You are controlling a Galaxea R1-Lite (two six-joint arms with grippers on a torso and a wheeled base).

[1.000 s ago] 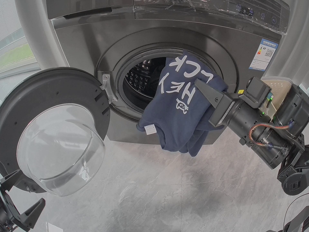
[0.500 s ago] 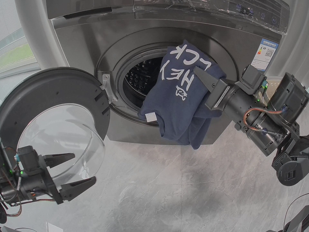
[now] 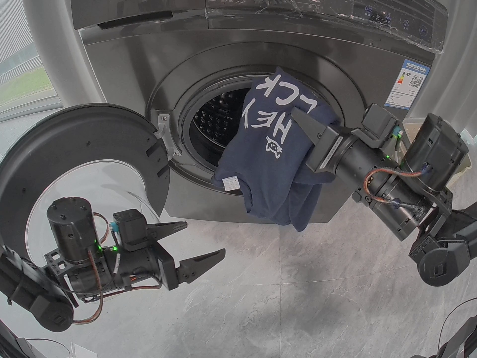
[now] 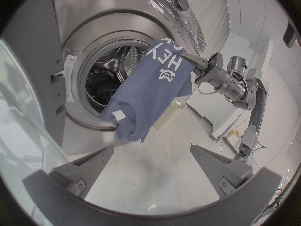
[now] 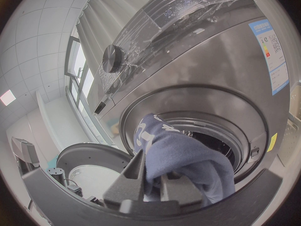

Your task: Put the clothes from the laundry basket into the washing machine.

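Hanging crumpled from the right end effector (image 3: 299, 119), white-lettered navy shirt (image 3: 271, 172).

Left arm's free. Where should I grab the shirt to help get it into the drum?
Probably the loose lower end of the shirt, coming up from below with the open left gripper. It hangs free in front of the washer, below the drum opening, while the right gripper pinches the upper fold.

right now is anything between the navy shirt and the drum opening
Nothing visible blocks it. The navy shirt, clamped in the right gripper, hangs at the drum opening, its lower part hanging past the rim. The door is swung wide to the robot's left, and the open left gripper sits low beside it, off the path.
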